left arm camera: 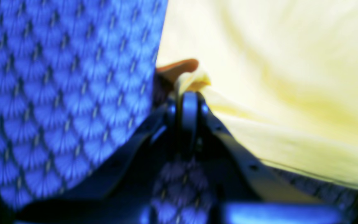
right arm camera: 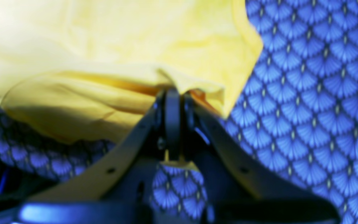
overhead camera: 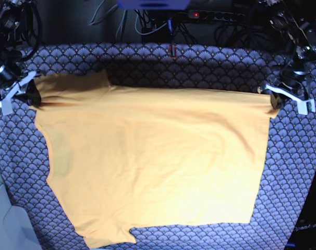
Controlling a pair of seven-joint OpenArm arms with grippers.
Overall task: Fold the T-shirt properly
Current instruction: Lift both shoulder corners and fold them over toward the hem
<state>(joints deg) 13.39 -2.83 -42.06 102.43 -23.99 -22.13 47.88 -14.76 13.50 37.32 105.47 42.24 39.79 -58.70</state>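
Both my claws, left claw point(overhead camera: 275, 100) and right claw point(overhead camera: 32, 94), pinch the T-shirt point(overhead camera: 153, 156) corners; keep edge taut, move evenly.

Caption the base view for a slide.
Both grippers, left and right, pinch far corners of the T-shirt spread over the patterned cloth.

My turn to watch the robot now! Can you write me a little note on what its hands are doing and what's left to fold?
Left gripper: shut on a corner of the T-shirt, at the far edge.
Right gripper: shut on the opposite far corner, by the sleeve.
T-shirt: near part lying on the patterned cloth, far edge lifted and pulled tight between both grippers.
Done: shirt laid out, both corners gripped.
Left: every fold; none is made yet.
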